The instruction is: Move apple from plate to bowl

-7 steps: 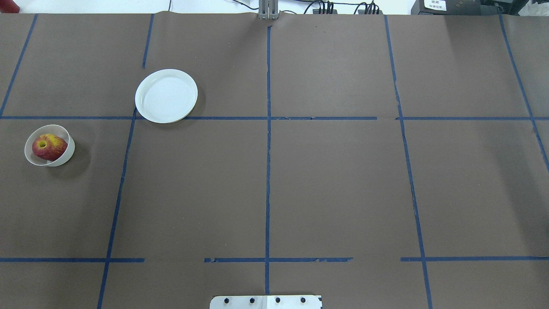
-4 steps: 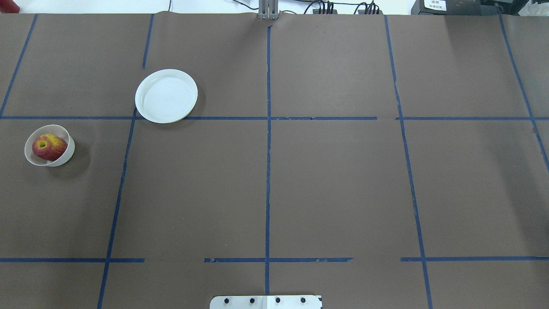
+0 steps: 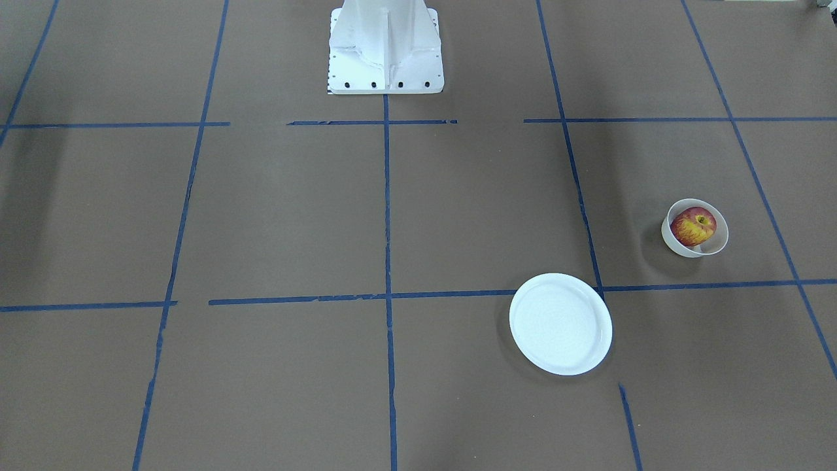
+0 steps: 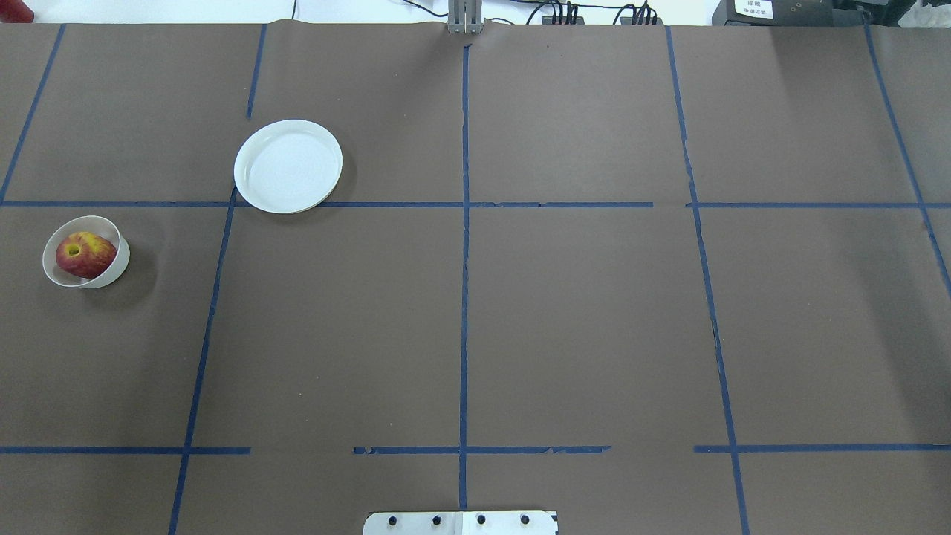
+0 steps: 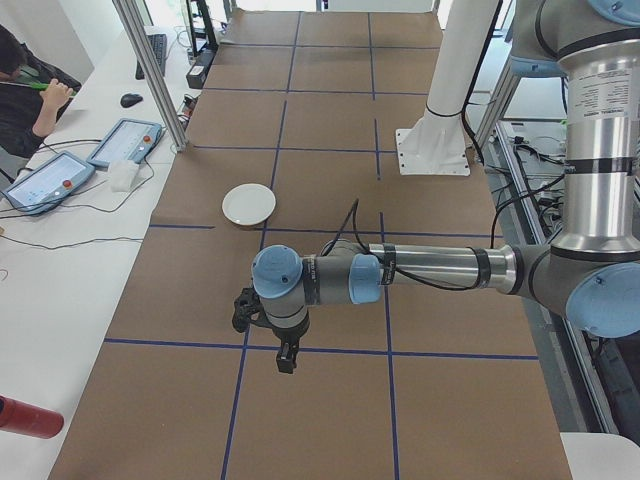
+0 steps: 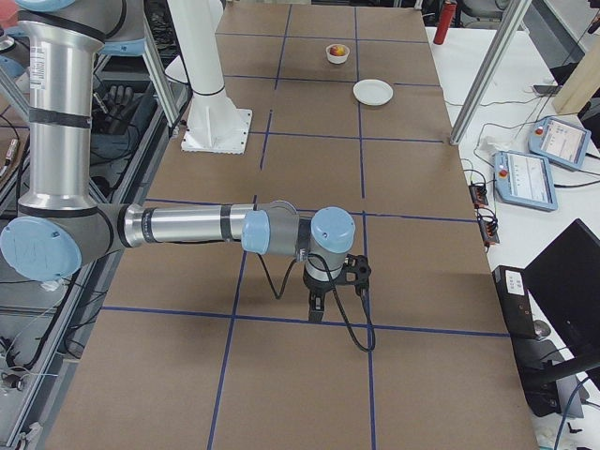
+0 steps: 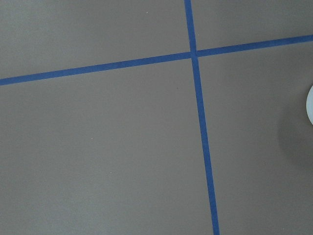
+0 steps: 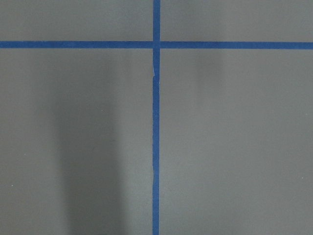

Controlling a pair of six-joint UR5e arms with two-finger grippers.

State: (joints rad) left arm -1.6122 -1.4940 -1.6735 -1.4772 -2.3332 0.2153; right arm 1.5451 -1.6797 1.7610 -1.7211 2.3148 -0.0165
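Note:
The apple (image 4: 85,255), red with yellow streaks, lies inside the small cream bowl (image 4: 113,272) at the table's left side. It also shows in the front view (image 3: 693,227) in the bowl (image 3: 717,245). The white plate (image 4: 288,166) stands empty, farther away and to the right of the bowl, and shows in the front view (image 3: 560,324) too. My left gripper (image 5: 285,358) shows only in the exterior left view, hanging over the table. My right gripper (image 6: 316,309) shows only in the exterior right view. I cannot tell whether either is open or shut.
Brown paper with blue tape lines covers the table (image 4: 579,312). The robot's white base (image 3: 384,46) stands at the near edge. A sliver of a white dish (image 7: 310,104) shows at the left wrist view's right edge. Tablets and an operator (image 5: 30,90) are beside the table.

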